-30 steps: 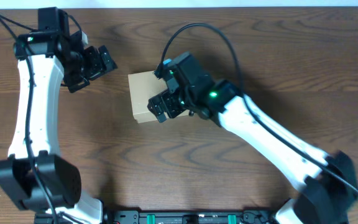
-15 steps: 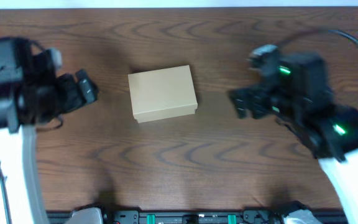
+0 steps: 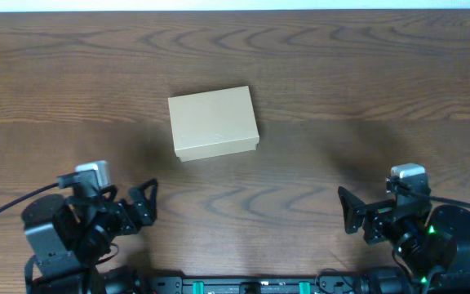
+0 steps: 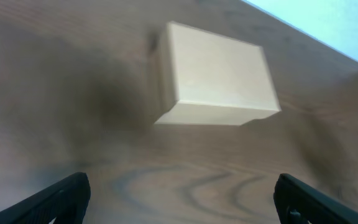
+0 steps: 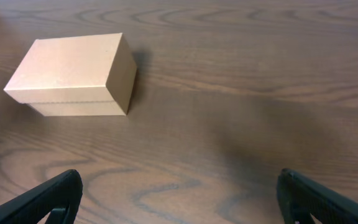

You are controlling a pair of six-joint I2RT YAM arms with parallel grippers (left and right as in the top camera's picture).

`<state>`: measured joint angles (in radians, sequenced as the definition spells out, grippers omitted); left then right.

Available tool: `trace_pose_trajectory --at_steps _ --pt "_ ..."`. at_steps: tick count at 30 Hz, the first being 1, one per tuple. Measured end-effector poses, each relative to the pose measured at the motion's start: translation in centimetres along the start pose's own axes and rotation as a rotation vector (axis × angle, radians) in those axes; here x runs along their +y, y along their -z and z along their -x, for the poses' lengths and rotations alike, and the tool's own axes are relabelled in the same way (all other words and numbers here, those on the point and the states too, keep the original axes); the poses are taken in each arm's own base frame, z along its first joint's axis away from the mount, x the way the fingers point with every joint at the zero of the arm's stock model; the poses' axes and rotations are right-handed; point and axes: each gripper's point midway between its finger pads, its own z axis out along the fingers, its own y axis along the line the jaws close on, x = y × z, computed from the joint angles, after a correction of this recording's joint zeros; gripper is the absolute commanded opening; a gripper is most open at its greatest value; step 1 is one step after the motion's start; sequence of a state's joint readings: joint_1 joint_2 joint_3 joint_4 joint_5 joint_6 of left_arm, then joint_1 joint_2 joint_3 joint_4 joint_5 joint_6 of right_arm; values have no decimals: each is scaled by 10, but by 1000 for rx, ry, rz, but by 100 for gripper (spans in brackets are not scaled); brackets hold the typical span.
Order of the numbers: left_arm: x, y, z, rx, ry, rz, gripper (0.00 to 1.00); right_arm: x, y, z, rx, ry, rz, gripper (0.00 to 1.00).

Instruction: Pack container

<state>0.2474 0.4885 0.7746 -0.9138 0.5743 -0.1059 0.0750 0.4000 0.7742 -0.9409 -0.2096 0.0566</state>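
The container is a plain tan cardboard box with its lid shut, lying on the wooden table a little left of centre. It also shows in the left wrist view and in the right wrist view. My left gripper is open and empty at the table's near left edge, well short of the box. My right gripper is open and empty at the near right edge. In the wrist views only the spread fingertips of the left gripper and of the right gripper show, with bare wood between them.
The dark wooden table carries nothing else in view. A black rail runs along the near edge between the two arm bases.
Both arms have pulled back from beside the box to the table's near edge. The right gripper left the box's right side. The box has not moved.
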Motion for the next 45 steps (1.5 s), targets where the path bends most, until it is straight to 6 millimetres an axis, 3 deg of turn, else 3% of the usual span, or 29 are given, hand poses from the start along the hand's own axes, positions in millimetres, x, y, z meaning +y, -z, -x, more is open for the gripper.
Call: trace_pose_trajectory --at_steps 5,8,19,22,25,28,36,45 --pt "-30 -4 5 -16 -112 -132 95 0 -1 -2 5 -12 -1 99" --pt "-35 -4 5 -16 -127 -153 95 0 -1 -2 5 -12 -1 99" --pt "-23 -5 -5 20 -105 -89 95 0 -1 -2 5 -13 -1 99" --pt "-10 0 2 -35 -165 -3 95 0 -1 -2 5 -13 -1 99" --pt "-3 12 5 -112 -333 63 95 0 -1 -2 5 -13 -1 99" --pt "5 11 -9 -132 -474 91 95 0 -1 -2 4 -13 -1 99" --pt "30 -15 -53 -109 -694 111 95 0 -1 -2 6 -13 -1 99" --pt "45 -45 -86 -26 -802 78 95 0 -1 -2 5 -13 -1 99"
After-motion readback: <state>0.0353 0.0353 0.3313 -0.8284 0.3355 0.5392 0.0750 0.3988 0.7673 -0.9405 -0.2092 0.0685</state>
